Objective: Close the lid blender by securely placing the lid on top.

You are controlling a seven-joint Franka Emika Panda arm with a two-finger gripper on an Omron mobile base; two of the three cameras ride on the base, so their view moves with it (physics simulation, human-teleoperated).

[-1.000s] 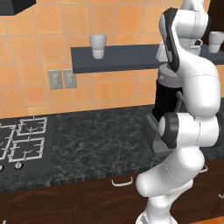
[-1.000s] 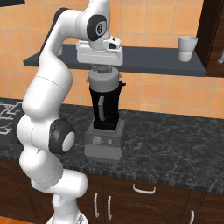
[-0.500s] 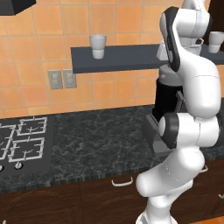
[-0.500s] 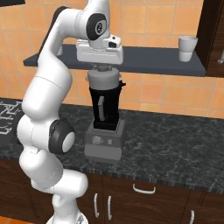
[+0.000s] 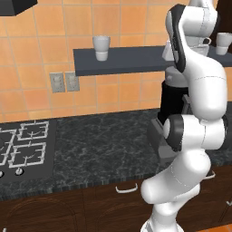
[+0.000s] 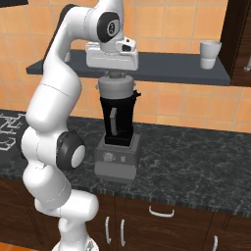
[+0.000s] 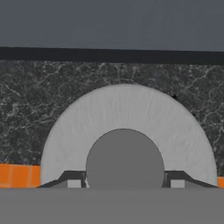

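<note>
**Grey lid on the blender jar, hand around its knob**

Black granite made up the surface (image 5: 99,149) in the left base view, with a gas hob (image 5: 22,145) at its left end. A white cup (image 5: 101,48) stood on the dark wall shelf (image 5: 122,59) and a second cup (image 5: 223,43) at the far right. The white arm covered most of the blender (image 5: 171,102); only part of the black jar and a corner of the grey base showed behind it.

From the right base view, the blender (image 6: 117,142) stood upright on the speckled surface (image 6: 196,166), its knob facing front. The lid (image 6: 115,88) sat on top of the jar, level with the rim. The hand (image 6: 113,74) pointed straight down just above it, right over the lid's centre. Another cup (image 6: 209,54) stood on the shelf (image 6: 171,66) to the right.

Looking down from the hand view, the round pale lid (image 7: 127,118) lay directly below, and its darker knob (image 7: 124,159) sat between the two fingertips (image 7: 72,180), one on each side. The hand (image 7: 124,181) was closed around the knob, the tips meeting its edges.
</note>
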